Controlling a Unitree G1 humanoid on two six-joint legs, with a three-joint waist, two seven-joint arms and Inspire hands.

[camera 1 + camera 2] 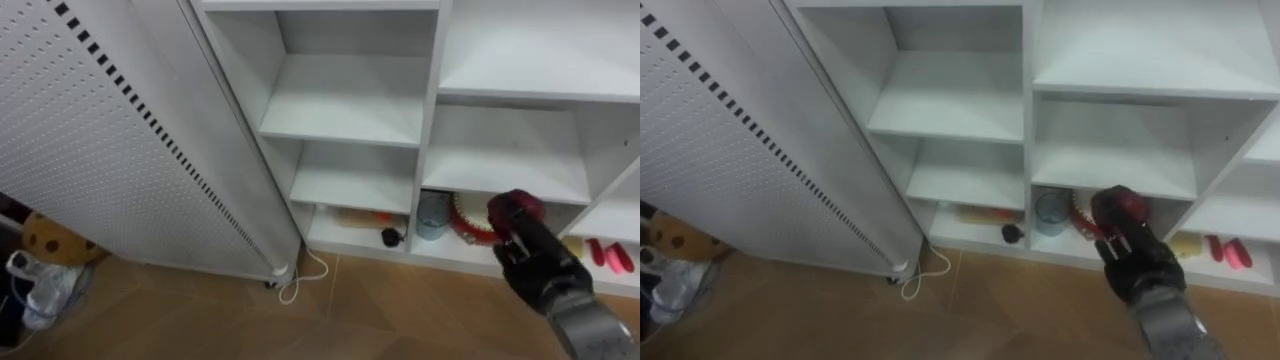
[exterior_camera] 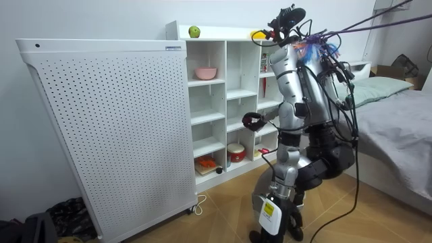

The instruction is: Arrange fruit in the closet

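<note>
The robot stands on both legs before the closet (image 1: 431, 110), facing its open shelves, knees slightly bent. Its right arm is bent at the elbow, the forearm reaching forward toward the closet at about the height of its middle shelves. The dark right hand (image 1: 538, 265) is held out in front of the closet, back uppermost, fingers curled round 1 red fruit (image 1: 515, 209).

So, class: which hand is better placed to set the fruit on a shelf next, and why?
The right hand. Its fingers are curled round the red fruit, and it is raised just before the open closet, so it probably need only reach forward.
</note>
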